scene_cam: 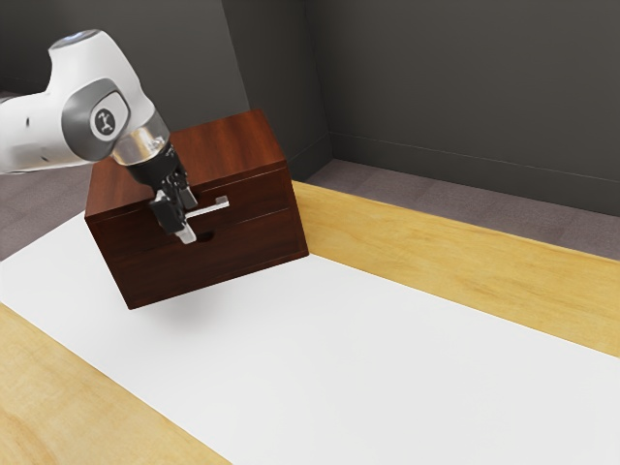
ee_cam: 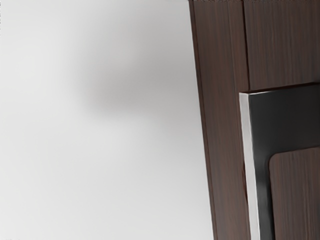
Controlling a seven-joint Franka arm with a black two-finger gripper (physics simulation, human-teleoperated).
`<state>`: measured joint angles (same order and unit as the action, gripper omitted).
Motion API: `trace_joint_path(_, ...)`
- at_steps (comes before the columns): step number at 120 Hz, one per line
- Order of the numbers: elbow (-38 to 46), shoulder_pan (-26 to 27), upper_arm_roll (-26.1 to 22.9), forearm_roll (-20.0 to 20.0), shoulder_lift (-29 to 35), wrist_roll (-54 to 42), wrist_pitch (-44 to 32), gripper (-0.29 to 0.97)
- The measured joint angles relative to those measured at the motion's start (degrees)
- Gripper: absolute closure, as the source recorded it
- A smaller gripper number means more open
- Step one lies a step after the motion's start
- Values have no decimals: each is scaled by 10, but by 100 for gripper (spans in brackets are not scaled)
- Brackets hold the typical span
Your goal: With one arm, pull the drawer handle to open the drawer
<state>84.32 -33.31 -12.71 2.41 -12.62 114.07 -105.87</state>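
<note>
The arm [scene_cam: 87, 116] comes down at a slant over the dark wooden cabinet [scene_cam: 223, 155], which stands on the white mat [scene_cam: 339, 358]. The gripper [scene_cam: 179, 221] points downward at the cabinet's front, at one end of the silver drawer handle [scene_cam: 215, 204]. I cannot tell whether it is open or gripping the handle.

No legible text, number or brand found in either view. The one mark I logged was a small dark emblem [scene_cam: 103, 120] on the round grey joint cap [scene_cam: 85, 124] of the arm [scene_cam: 34, 126], seen in the exterior view. I could not read it as letters or a name.
</note>
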Motion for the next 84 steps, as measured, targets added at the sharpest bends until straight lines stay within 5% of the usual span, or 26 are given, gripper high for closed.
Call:
trace_joint_path(19, 1, -1, 0, 0, -2, 12, 0, 1)
trace_joint_path(50, 0, -2, 1, 3, -4, 24, 3, 32)
trace_joint_path(84, 17, 1, 3, 2, 6, 31, -9, 43)
